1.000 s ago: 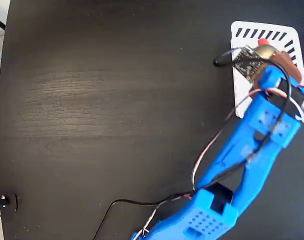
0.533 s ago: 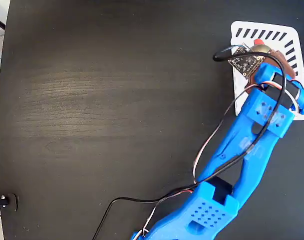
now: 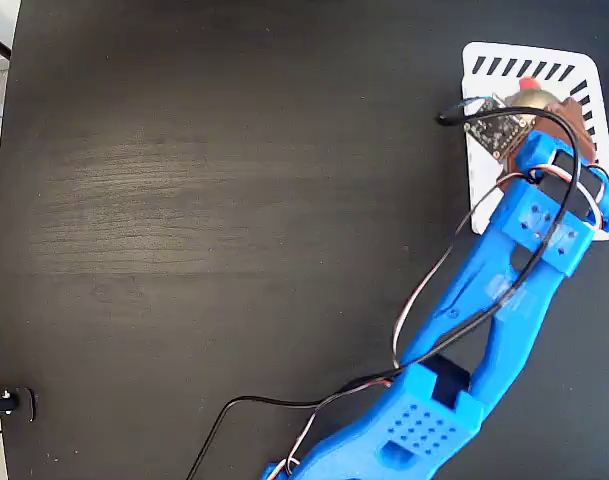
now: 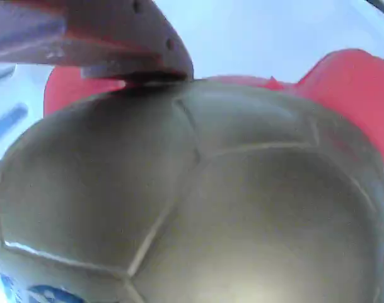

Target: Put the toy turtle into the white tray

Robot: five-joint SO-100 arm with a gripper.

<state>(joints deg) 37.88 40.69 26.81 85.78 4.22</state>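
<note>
Where it hung a second ago, gripper [image 3: 540, 105] clamps toy turtle [image 3: 537, 96] above white tray [image 3: 481, 190], barely shifted.

- The arm [image 3: 484, 320] is seen in the fixed view to be made of bright blue plastic links with blocky, angular housings.
- A grid of small round holes is shown on the housing [image 3: 414, 430] at 5 o'clock of the picture.
- Four screw holes are seen on the flat plate [image 3: 544, 222] at 3 o'clock.
- Black, red and white cables [image 3: 434, 290] are strung loosely along the links.
- A bare circuit board [image 3: 496, 126] is carried at the wrist.
- A pinkish finger [image 4: 97, 38] with two small holes is shown in the wrist view at 11 o'clock.
</note>
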